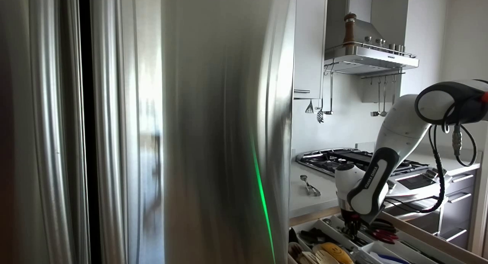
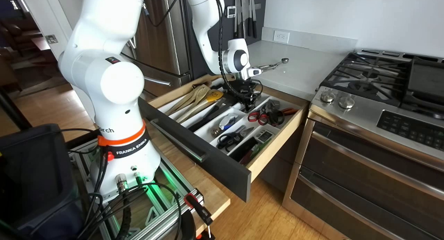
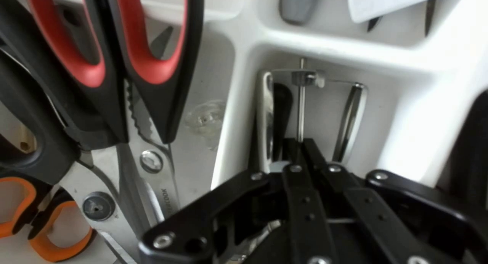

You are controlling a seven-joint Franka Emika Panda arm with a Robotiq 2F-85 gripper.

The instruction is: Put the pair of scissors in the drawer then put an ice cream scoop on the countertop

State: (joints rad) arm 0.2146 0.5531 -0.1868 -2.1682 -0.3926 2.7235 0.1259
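Note:
The drawer (image 2: 267,163) stands pulled out, its white compartments full of utensils. My gripper (image 3: 299,145) reaches down into one compartment, its fingertips shut on the thin rod of a metal utensil (image 3: 265,115) with two curved shiny handles. The lower part of that utensil is hidden under the gripper, so I cannot tell what it is. In the compartment to the left in the wrist view, scissors (image 3: 158,75) with red-and-black handles lie across other scissors. A metal ice cream scoop (image 1: 310,185) rests on the countertop (image 2: 298,56), seen in both exterior views.
Compartment walls stand close around my gripper. Orange-handled scissors (image 3: 61,248) lie beside the red ones. Wooden spoons and a yellow smiley utensil (image 2: 215,96) fill compartments nearby. A steel fridge (image 1: 213,103) and a gas hob (image 2: 367,77) flank the counter.

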